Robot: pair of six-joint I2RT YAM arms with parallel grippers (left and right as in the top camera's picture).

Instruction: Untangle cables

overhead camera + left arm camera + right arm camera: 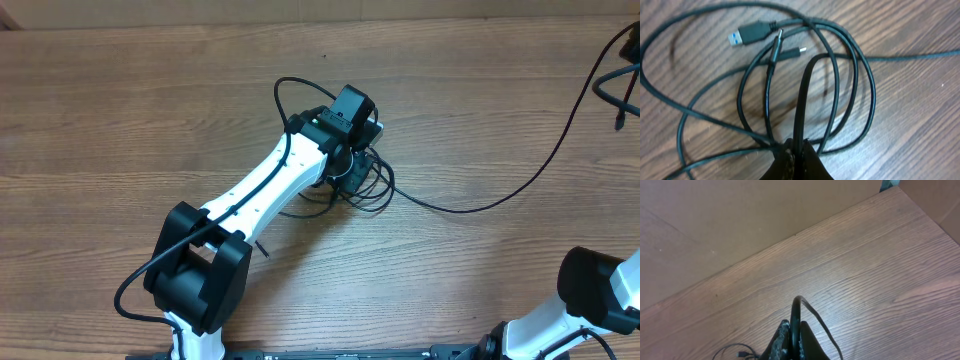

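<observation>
left gripper (797, 148): clamped on the cables (755, 34), guessing so it can tug a strand loose
right gripper (792, 332): closed, far from the cables

Overhead looks straight down on the desk (120, 100) from afar, left wrist looks down closely on the cables (873, 100) shared with overhead, and right wrist faces obliquely across the desk.

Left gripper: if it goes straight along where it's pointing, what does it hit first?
The cables. The left gripper is shut at the coil's near strands, apparently pinching one. Straight on lie more loops, then the tabletop right beneath them, though depth is hard to judge.
</observation>
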